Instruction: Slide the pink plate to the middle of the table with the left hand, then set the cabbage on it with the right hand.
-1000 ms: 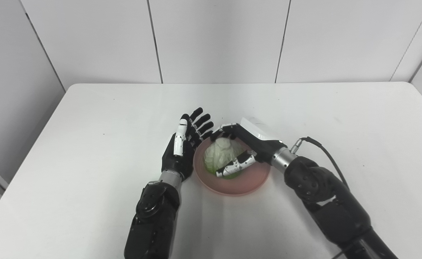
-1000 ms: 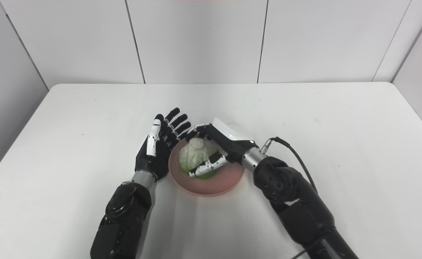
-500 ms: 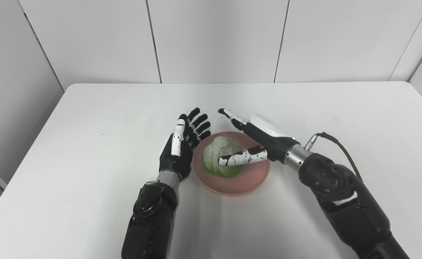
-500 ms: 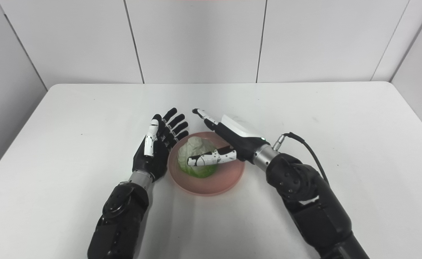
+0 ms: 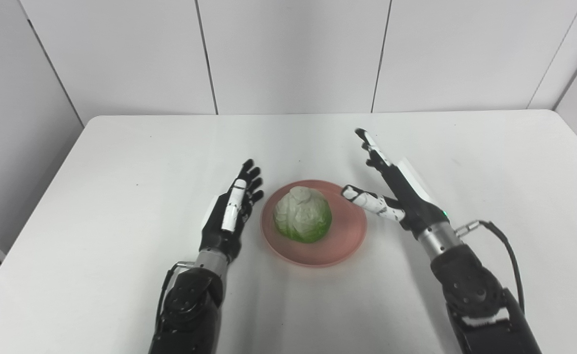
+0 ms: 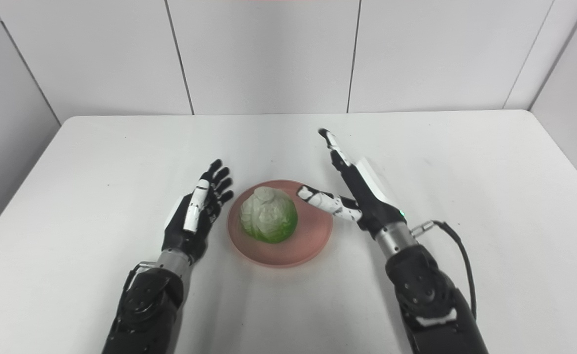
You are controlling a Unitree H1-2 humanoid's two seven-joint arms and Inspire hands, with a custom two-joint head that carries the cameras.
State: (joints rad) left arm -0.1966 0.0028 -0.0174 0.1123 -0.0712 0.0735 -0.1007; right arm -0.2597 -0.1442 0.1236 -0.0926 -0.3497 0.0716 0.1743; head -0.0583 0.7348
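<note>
Cabbage (image 5: 302, 214) sits on the pink plate (image 5: 347, 241), a little left of the plate's middle, pale at the top and green along its near lower side; the plate lies flat on the white surface (image 5: 121, 162), near the middle of it and somewhat toward the near edge; the left hand (image 5: 229, 216) stands just beside the plate's left rim, edge-on with the palm turned toward the plate, fingers (image 5: 249, 179) straight and slightly spread, grasping nothing, with a narrow strip of surface showing between it and the rim; the right hand (image 5: 396, 189) is on the plate's right side, released and empty, its fingers (image 5: 369, 145) stretched out toward the far side of the surface and its thumb (image 5: 367, 201) angled inward over the plate's right rim; whether the thumb touches the rim cannot be told, but it is clear of the cabbage; a cable (image 5: 507, 250) loops out from the right wrist and back along the forearm; both black forearms come up from the bottom edge, one on each side of the plate; behind the surface stands a wall (image 5: 293, 54) of light panels with dark vertical seams.
</note>
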